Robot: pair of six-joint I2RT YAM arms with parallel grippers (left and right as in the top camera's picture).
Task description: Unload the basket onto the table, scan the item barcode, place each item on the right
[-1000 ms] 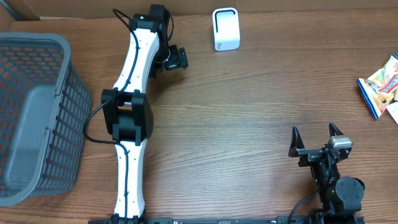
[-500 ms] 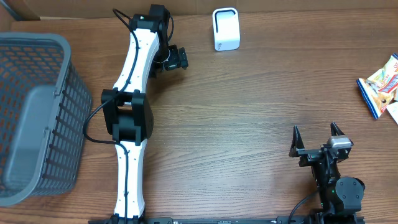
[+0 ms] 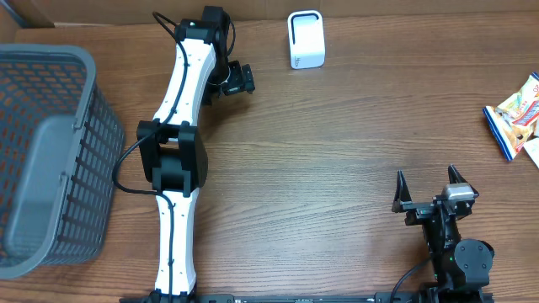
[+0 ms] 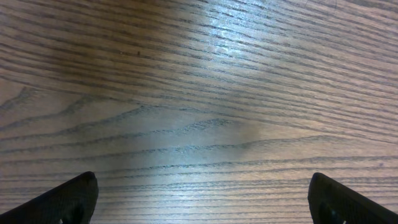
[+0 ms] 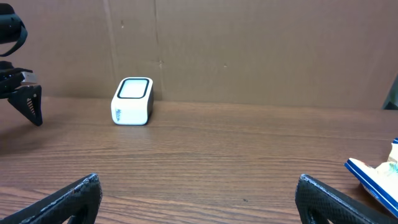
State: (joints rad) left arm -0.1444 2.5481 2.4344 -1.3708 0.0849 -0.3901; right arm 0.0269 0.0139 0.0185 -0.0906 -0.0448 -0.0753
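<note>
Nothing has moved since a second ago — both arms sit as they were. My left gripper is spread wide above the bare table, with nothing between its fingers; the white scanner stands near them on the right, not touching. My right gripper is spread just as wide and empty. The snack packet — the item to scan — lies ahead of my right fingers and off to their right, well apart. A grey basket sits far left of my left fingers.

No legible text, snack packet print too small, scanner markings unreadable
</note>
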